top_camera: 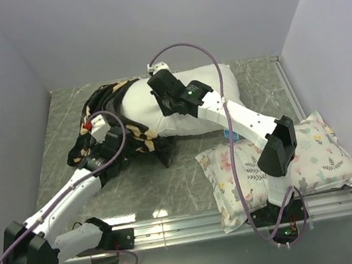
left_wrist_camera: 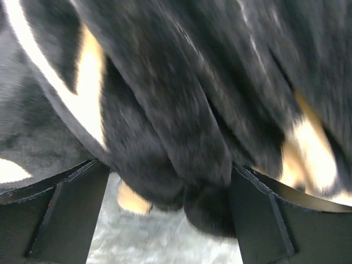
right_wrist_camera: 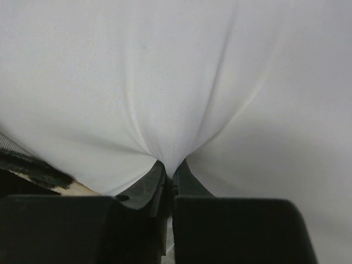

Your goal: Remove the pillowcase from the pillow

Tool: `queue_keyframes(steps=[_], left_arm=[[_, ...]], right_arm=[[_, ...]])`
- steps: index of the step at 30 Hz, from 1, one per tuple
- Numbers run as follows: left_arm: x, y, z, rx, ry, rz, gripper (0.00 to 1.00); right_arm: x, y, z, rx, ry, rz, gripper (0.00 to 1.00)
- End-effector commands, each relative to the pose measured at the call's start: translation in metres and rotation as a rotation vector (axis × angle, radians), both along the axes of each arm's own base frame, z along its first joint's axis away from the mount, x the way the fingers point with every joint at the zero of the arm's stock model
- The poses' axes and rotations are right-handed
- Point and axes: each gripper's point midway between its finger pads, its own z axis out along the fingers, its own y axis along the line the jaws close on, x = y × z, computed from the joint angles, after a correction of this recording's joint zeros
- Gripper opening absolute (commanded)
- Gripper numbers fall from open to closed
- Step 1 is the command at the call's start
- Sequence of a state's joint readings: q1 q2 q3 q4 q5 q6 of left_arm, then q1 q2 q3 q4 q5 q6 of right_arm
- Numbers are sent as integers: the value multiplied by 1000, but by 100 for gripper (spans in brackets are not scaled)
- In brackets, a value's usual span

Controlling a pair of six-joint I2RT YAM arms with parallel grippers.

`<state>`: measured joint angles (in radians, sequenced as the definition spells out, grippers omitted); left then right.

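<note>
1. The left arm runs from the near left corner diagonally out over the grey-green marbled counter (top_camera: 172, 189), with a purple cable (top_camera: 122, 150) looping beside its wrist.
2. The left pincer (top_camera: 102, 142) sits against the heap of dark cloth and grips it. In the wrist view its two black fingers (left_wrist_camera: 66, 220) are far apart at the bottom corners. A thick roll of plush is clamped between them.
3. The pillowcase (top_camera: 107, 99), black plush with tan flower shapes, is bunched on the left half of the counter. It is gathered around the left end of the pillow, and a flap trails toward the near side.
4. The pillow (top_camera: 226, 87), plain white and puffy, lies across the back middle of the counter. Most of its body is bare; only its left end is inside the bunched cover.
5. The right pincer (top_camera: 155, 87) presses on the pillow's top, close to the cover's edge. In its wrist view the fingers (right_wrist_camera: 236, 228) are closed on a pinch of white cloth, and creases fan upward from the nip. A dark strip of the cover shows at the lower left.
6. A smaller printed pillow (top_camera: 317, 156) with pastel plants lies at the near right, close to the white one, and the right arm passes over it.
</note>
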<state>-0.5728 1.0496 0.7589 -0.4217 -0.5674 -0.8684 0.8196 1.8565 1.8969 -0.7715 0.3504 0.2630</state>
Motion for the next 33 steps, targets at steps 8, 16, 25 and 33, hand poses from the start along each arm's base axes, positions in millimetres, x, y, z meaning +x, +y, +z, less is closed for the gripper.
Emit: queue_keyframes(steps=[8,16,25,33], left_arm=[[33,95,35,86,-20,433,0],[9,211,29,28,-28,709,0],[5,217,3,-53,22,723,0],[9,241,15,-112,-3,739,0]], right_arm=[[15,-53,92,122,-204,-108,0],[15,-110,116,213,-224,-202,0],[-7,-131,150,258,-290,-216,0],[-29,-148,203,328,-374,-219,0]])
